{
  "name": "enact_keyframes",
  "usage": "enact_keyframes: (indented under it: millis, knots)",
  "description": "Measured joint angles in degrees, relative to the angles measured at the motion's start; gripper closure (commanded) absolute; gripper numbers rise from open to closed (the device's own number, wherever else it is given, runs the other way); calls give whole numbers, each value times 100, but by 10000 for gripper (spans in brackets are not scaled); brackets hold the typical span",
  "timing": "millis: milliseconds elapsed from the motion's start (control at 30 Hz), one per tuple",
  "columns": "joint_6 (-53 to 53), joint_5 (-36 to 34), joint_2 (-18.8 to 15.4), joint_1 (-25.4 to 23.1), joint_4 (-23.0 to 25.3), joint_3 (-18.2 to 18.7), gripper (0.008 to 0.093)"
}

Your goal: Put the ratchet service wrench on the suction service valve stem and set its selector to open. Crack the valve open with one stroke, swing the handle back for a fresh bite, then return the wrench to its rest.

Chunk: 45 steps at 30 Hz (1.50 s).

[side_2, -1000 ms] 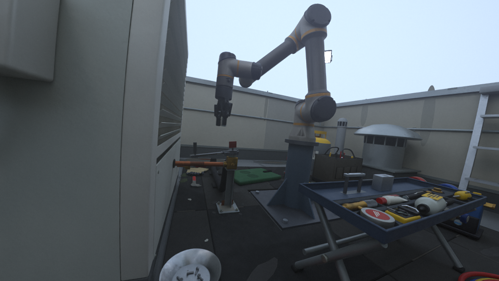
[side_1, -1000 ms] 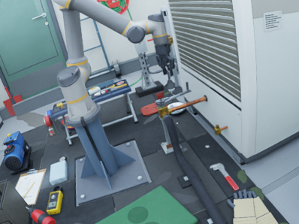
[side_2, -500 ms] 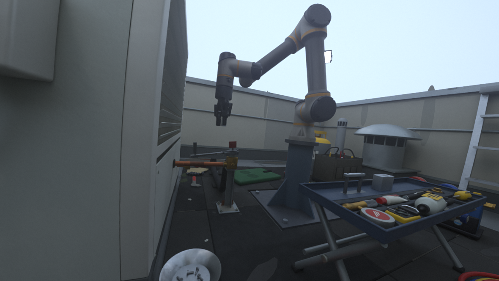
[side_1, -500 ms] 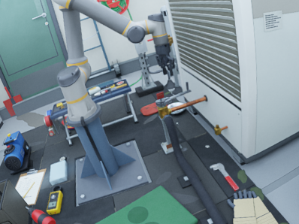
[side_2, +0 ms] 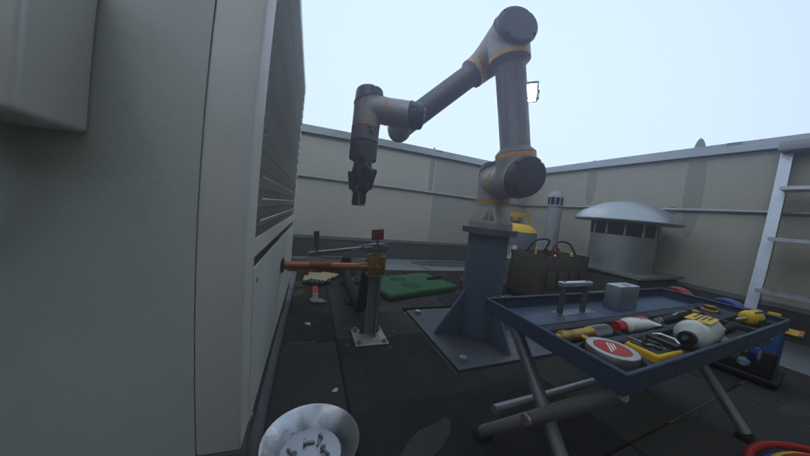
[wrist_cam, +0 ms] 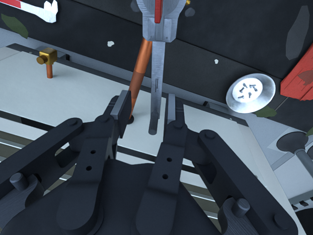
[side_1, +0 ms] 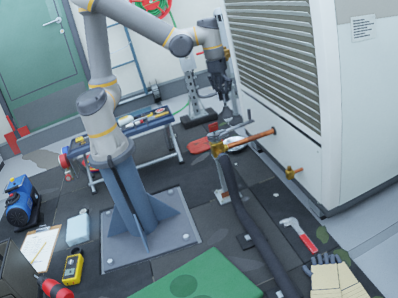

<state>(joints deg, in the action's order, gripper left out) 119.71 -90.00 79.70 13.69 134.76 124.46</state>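
Observation:
My gripper [side_1: 223,96] [side_2: 359,199] [wrist_cam: 146,106] hangs open and empty, well above the wrench. The ratchet service wrench [side_1: 231,127] [side_2: 345,248] [wrist_cam: 157,76] sits with its head on the brass suction valve [side_1: 217,148] [side_2: 375,264]. Its steel handle reaches out level towards the unit wall. A red selector tab [side_2: 377,234] [wrist_cam: 158,10] stands on the wrench head. The copper suction pipe [side_1: 255,136] [side_2: 323,265] [wrist_cam: 139,76] runs from the valve into the unit, just below the handle. In the wrist camera the handle end lies below, between my fingers.
The louvred condenser unit [side_1: 310,90] stands close beside the gripper. A second brass stub [side_1: 291,172] [wrist_cam: 47,59] sticks out of its panel. A dish of screws [wrist_cam: 250,92] [side_2: 310,432] and an insulated hose [side_1: 250,220] lie on the floor. The tool tray [side_2: 629,332] stands away from the unit.

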Motion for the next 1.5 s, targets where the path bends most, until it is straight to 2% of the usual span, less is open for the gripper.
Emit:
enact_keyframes:
  millis: [700,800,1000,1100,1500]
  knots:
    - [0,1,9,5,4,11,634]
    - [75,2,140,78,41,176,634]
    - [418,-2,733,424,128,868,634]
    - [522,-2,904,531,136,1044,634]
    - [528,0,817,533,267,1081,634]
